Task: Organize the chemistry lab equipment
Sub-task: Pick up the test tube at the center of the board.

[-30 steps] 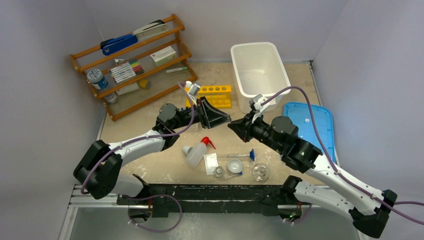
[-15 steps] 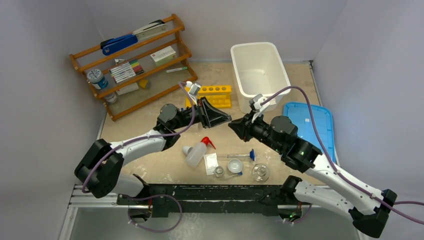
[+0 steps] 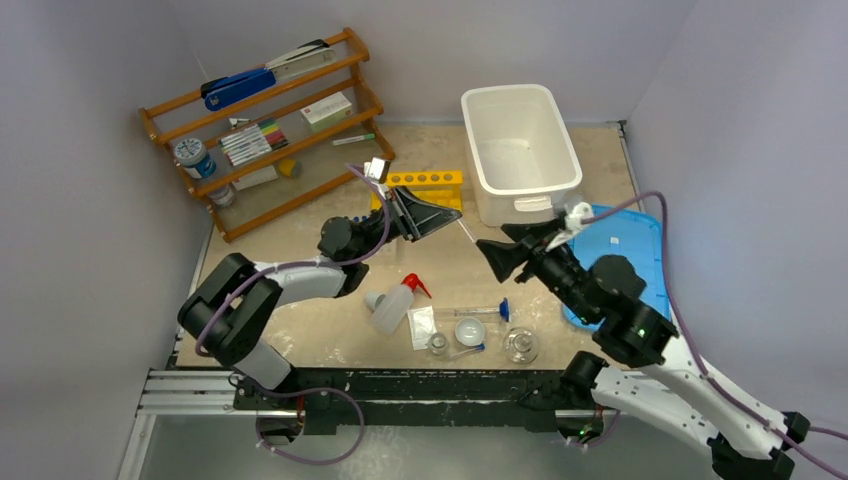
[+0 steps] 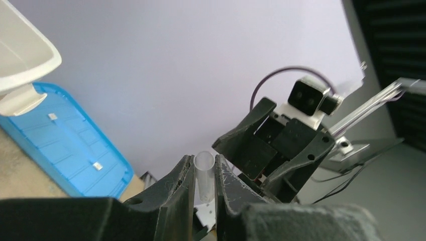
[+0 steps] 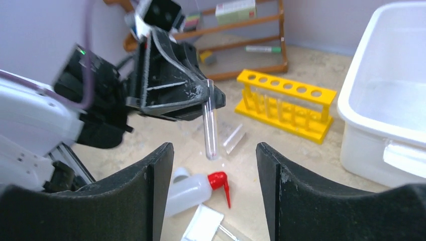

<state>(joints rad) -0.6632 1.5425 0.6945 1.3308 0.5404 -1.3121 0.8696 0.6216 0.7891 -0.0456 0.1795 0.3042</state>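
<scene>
My left gripper (image 3: 452, 216) is shut on a clear tube (image 3: 467, 233) with no cap, which sticks out of its fingertips above the table. In the left wrist view the tube (image 4: 204, 175) sits pinched between the two fingers (image 4: 183, 175). My right gripper (image 3: 495, 240) stands open just right of the tube's free end, not touching it. From the right wrist the tube (image 5: 209, 128) hangs tilted beyond the spread fingers (image 5: 158, 165). The yellow rack (image 3: 432, 181) stands behind the left gripper. The white squeeze bottle (image 3: 392, 305) lies near the front, beside glass dishes (image 3: 469, 330), a small flask (image 3: 520, 345) and a blue-capped tube (image 3: 482, 312).
A white tub (image 3: 520, 145) stands at the back right, with a blue lid (image 3: 628, 245) flat on the table beside it. The wooden shelf (image 3: 265, 125) with stapler, markers and boxes fills the back left. A flat clear piece (image 3: 422, 326) lies by the dishes.
My right gripper has opened, let go of the tube and drawn back to the right. The left gripper keeps the tube and has shifted slightly toward the yellow rack.
</scene>
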